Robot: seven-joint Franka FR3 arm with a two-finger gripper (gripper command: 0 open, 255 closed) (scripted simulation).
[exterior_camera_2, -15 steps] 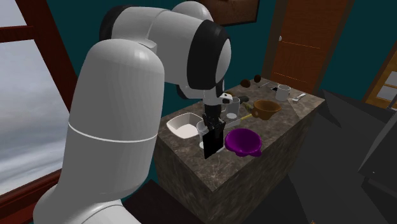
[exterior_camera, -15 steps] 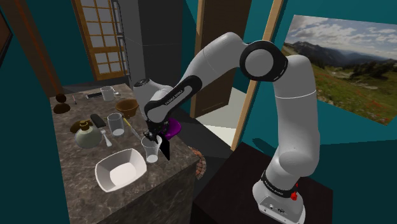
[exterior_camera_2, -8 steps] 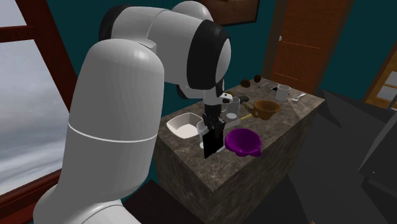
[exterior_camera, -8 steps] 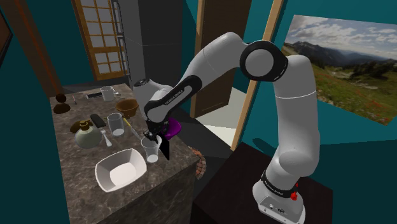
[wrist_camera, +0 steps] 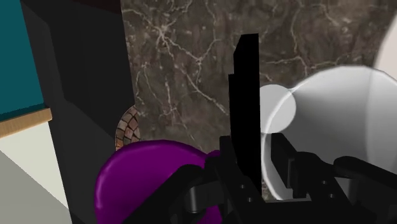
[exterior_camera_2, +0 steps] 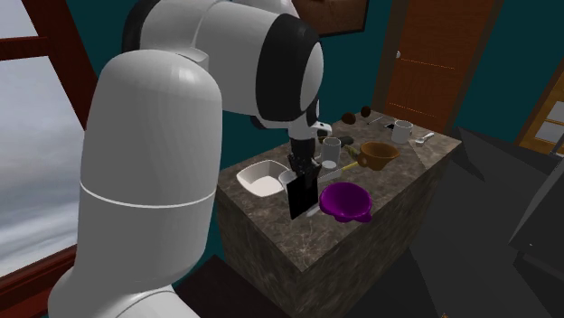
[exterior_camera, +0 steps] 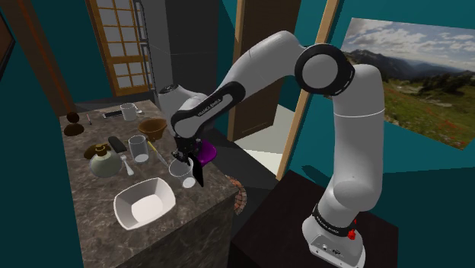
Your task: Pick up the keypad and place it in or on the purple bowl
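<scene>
Status: my gripper is clenched on the keypad. My jaws clamp the upper end of this flat black slab, and the rest of it hangs straight down below them.

Position of the keypad: upright over the marble counter, near the counter's edge. In the wrist view the keypad is seen edge-on as a narrow black bar running out from my gripper toward the veined stone. Whether its lower end touches the stone cannot be determined.

Position of the purple bowl: on the counter, just beside the keypad. In the second exterior view the bowl sits at the keypad's right, below my gripper. The keypad is outside the bowl, not over its hollow.

Adjacent items: a clear glass hangs tilted against the keypad on the side away from the bowl, its wall pinched in my gripper along with the keypad. A white square dish lies near that glass. A brown bowl stands farther back on the counter.
</scene>
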